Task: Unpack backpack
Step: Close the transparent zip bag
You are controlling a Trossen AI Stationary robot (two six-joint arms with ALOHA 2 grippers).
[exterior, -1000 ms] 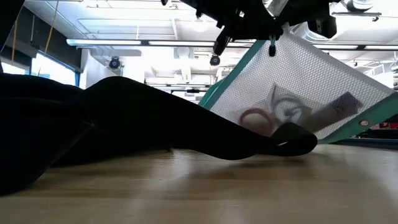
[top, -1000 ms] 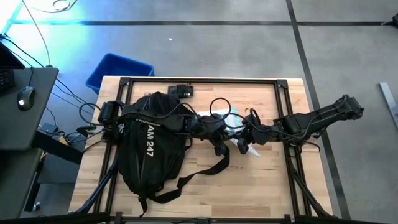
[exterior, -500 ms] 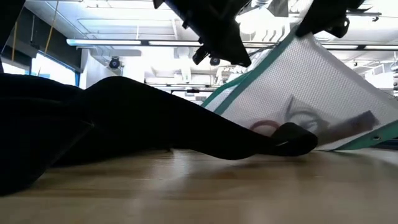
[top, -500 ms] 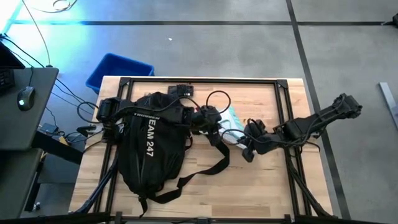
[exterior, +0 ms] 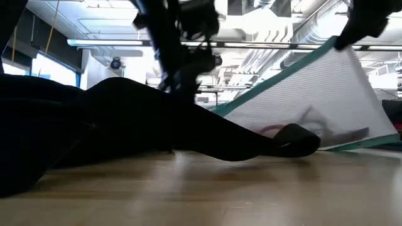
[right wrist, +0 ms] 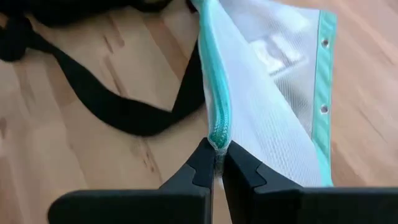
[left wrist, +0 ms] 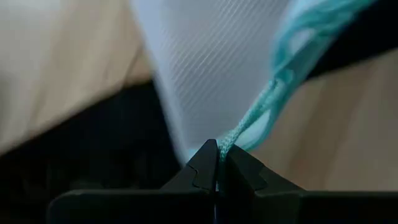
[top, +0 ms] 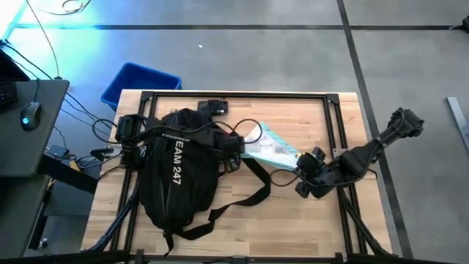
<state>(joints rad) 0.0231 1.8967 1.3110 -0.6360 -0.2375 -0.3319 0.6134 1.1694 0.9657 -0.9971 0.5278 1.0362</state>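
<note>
The right gripper (right wrist: 216, 163) is clamped on the teal zipper edge of one white mesh pouch (top: 272, 150); the left gripper (left wrist: 217, 163) pinches the pouch's teal cord (left wrist: 273, 81) beside the one backpack (top: 176, 169). The backpack lies on the table's (top: 308, 220) left half, with one strap (top: 253, 194) trailing toward the middle.

Black backpack (top: 179, 172) — white "AM 247" lettering, lying flat, straps sprawled — table's left

Mesh pouch (top: 272, 149) (teal-edged), matt cloth backpack (top: 178, 176)
</note>
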